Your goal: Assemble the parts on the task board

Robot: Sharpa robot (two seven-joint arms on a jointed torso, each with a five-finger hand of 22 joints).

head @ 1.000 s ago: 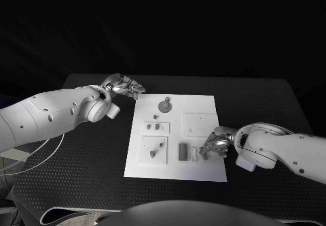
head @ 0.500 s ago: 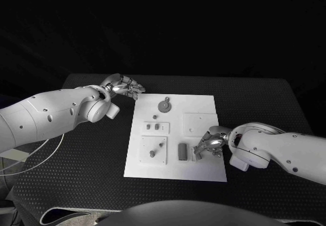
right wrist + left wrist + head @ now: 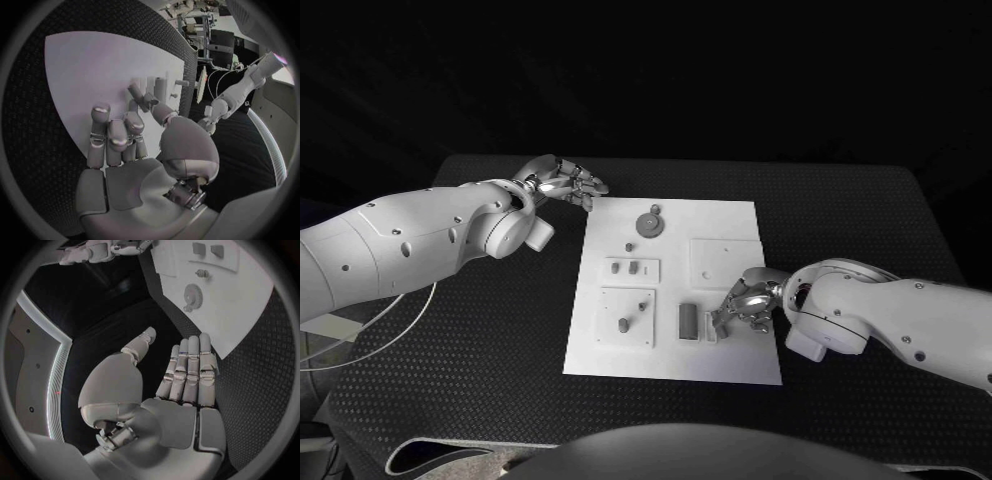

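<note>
While the left hand (image 3: 564, 184) hovers off the task board's (image 3: 733, 225) far corner, fingers straight and apart, holding nothing, the right hand (image 3: 747, 300) sits over the board's near part, thumb touching a small upright part (image 3: 139, 94); grasp unclear.

A black textured table (image 3: 877, 210) stands in a dark room, with white cables (image 3: 358, 345) beside it.
</note>
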